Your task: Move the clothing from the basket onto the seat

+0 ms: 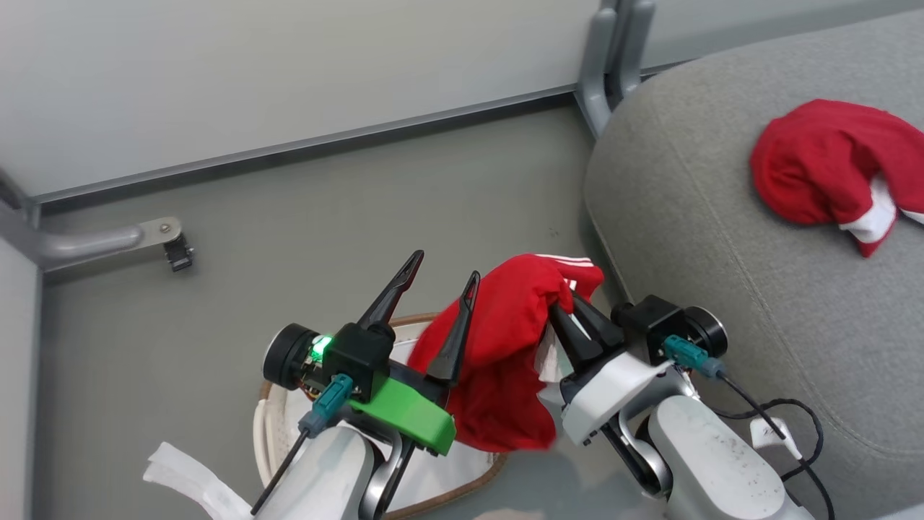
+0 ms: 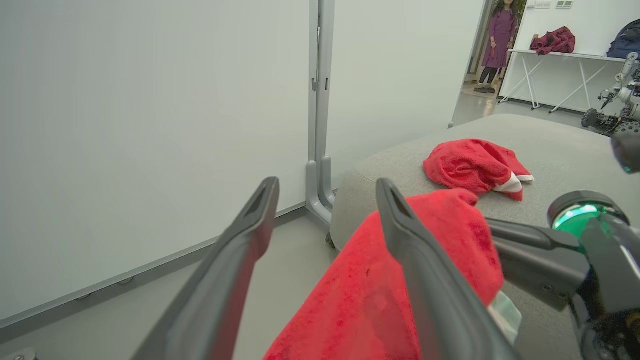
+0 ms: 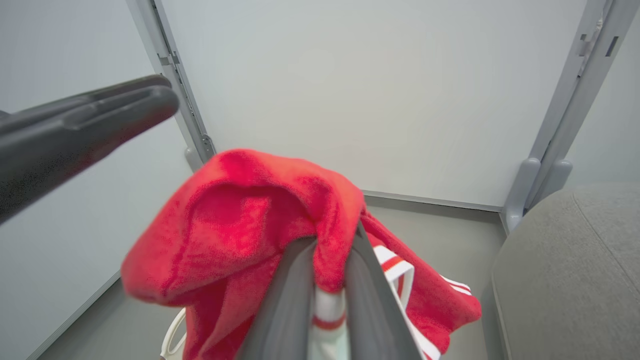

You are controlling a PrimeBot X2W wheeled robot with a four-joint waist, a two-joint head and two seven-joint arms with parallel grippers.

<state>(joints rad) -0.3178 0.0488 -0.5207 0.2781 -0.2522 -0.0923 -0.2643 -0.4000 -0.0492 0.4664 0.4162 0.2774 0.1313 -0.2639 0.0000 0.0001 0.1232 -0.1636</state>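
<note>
The right gripper [image 1: 565, 303] is pressed together on a fold of the red garment [image 1: 505, 347] at centre frame in the head view. In the right wrist view, cloth is caught between its fingers near the tips and the rest hangs below. The left gripper [image 1: 445, 266] stands spread just left of the cloth, with nothing between its fingers. Its nearer finger overlaps the cloth in the head view, and I cannot tell whether they touch. The garment hangs over the basket [image 1: 261, 430] at lower centre. The other garment [image 1: 823, 170] lies on the seat [image 1: 722, 238] at upper right.

The step, as I judge it, is the carry to the seat by the right arm alone. To do it well:

- **Lift first.** The hanging tail should clear the basket rim and the seat's rounded edge rather than drag or catch on them.
- **Clear the left gripper.** Draw it toward frame left before the swing, so its finger does not snag the cloth.
- **Move smoothly.** The pinch looks small and close to the tips, and a jerk could drop the fabric onto the floor [image 1: 361, 202].
- **Place it well in.** Carry it over the cushion beside the other garment, not to the edge, lower until the cloth rests, then release.
</note>
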